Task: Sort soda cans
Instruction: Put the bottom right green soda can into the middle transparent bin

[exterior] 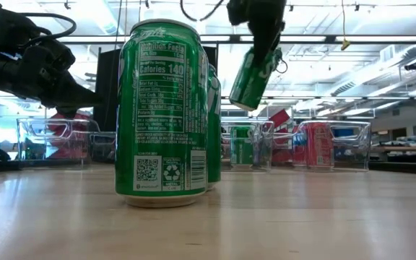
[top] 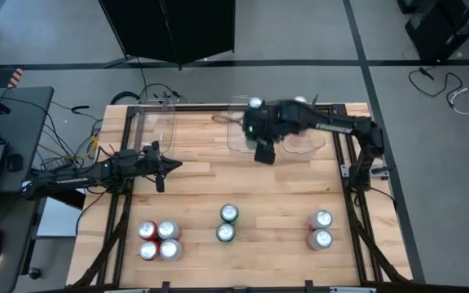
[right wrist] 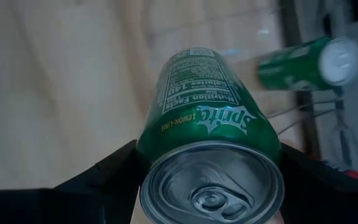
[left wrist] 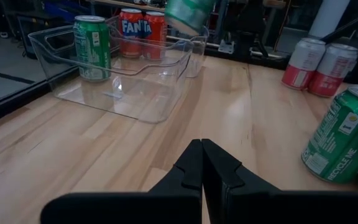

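The green can hangs tilted in the right gripper, whose fingers clasp its body on both sides, jaws spread wide around it. It is held over the far middle of the table, above or just in front of the clear bin; you cannot tell which from overhead. A second green can already stands in that bin. To do this step well, bring the held can upright over the bin's bare floor, clear of the wall and its neighbour, then lower before you let go. The right arm reaches in from the far right, wrist bent downward. The left gripper waits with fingers pressed together, empty, at mid-left.
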